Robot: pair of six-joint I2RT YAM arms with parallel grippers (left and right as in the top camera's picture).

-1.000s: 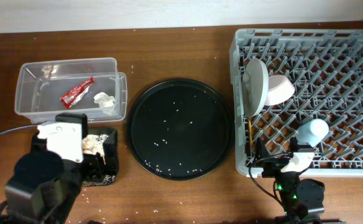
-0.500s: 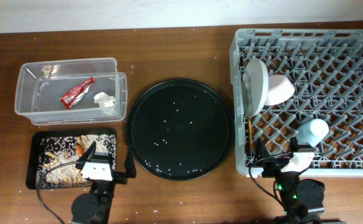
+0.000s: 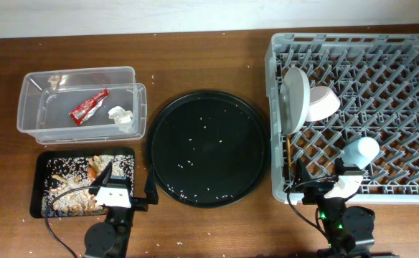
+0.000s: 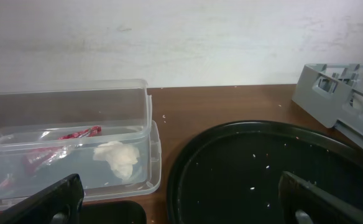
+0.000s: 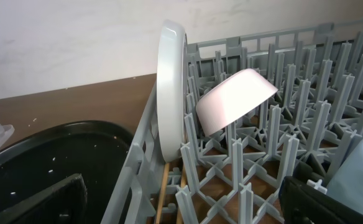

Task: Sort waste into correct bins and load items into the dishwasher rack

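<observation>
The clear box holds the red wrapper and the white tissue; both also show in the left wrist view, wrapper and tissue. The shallow black tray holds beige scraps with rice and an orange carrot piece. In the grey rack the plate stands upright, the bowl leans beside it, the cup sits near the front, and the chopsticks lie along the left wall. My left gripper is open and empty. My right gripper is open and empty at the rack's front.
A large round black tray with scattered rice grains lies between the bins and the rack. Loose rice grains dot the wooden table. A white wall runs along the back edge. The right wrist view shows the plate, bowl and chopsticks.
My left arm has dropped from above the shallow black tray back to the front edge, uncovering the tray and its scraps. The right arm has not moved.
</observation>
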